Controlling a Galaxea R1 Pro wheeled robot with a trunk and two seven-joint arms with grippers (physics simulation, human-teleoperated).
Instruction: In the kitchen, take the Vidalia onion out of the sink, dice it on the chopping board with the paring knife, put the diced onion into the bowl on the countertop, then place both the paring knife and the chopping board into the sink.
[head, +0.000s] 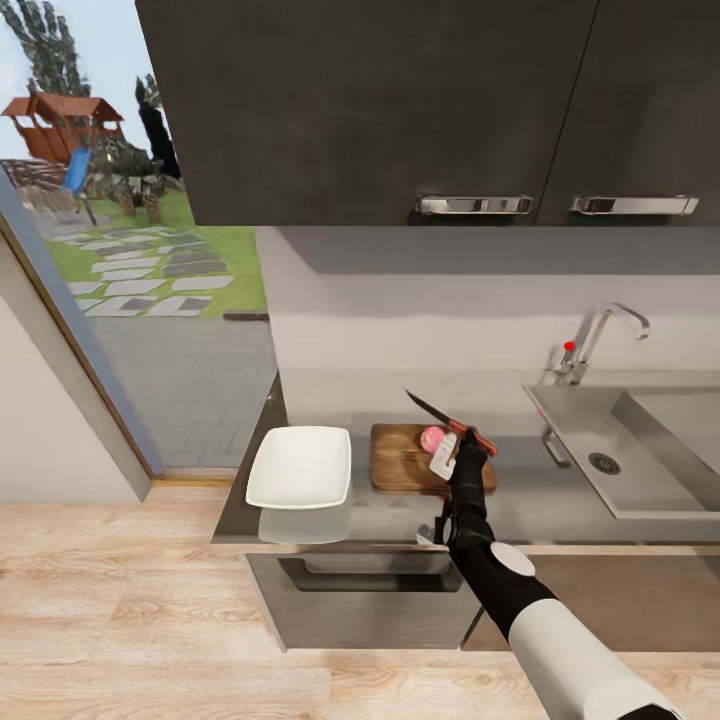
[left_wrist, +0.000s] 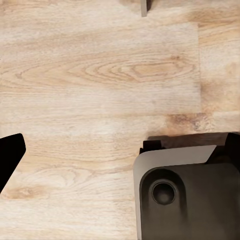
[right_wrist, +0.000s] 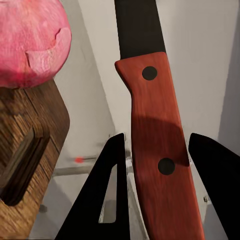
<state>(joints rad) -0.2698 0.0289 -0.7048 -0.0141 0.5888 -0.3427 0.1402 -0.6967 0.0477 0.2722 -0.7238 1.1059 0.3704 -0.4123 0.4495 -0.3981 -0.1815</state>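
The right gripper (head: 462, 447) is clamping the knife (right_wrist: 152, 145) by its red handle, blade angled above the chopping board (head: 400, 457). The onion (head: 433, 439) is sitting whole on that board, round, likely to roll. The left gripper is empty.

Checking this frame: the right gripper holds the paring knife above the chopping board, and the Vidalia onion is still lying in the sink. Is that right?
Not quite. The Vidalia onion is not in the sink; it sits on the chopping board, as the head view shows and the right wrist view confirms. The rest stands: the right gripper holds the paring knife above the board.
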